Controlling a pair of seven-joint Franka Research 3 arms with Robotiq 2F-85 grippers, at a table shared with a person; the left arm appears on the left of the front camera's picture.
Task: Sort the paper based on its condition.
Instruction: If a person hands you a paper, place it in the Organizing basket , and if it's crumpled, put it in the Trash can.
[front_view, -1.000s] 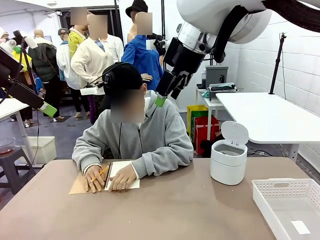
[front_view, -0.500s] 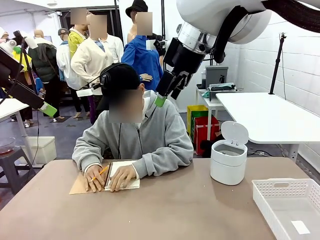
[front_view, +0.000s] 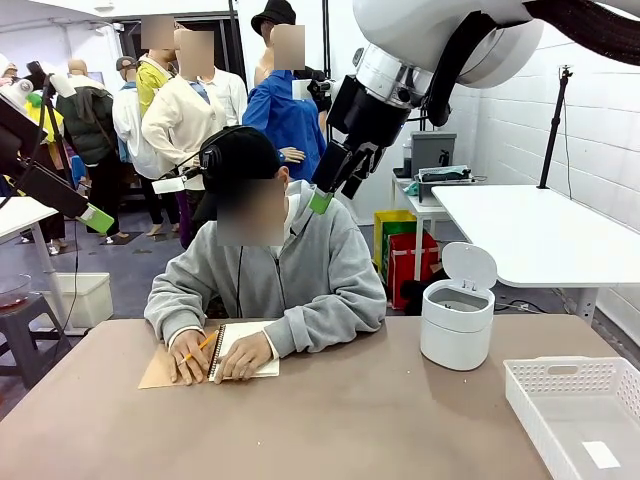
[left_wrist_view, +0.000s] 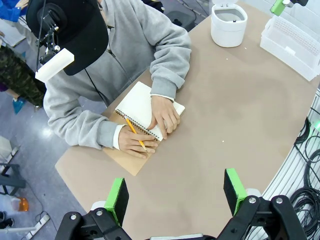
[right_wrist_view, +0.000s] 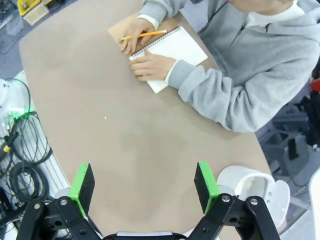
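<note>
White notebook page is pinned under a hand, which could be struck were the left claw or right claw, both released, lowered.

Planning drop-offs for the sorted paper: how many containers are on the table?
2. A white bin with its lid up stands far right on the table; a white slotted basket sits at its near right corner. Nothing seems to hide another.
</note>
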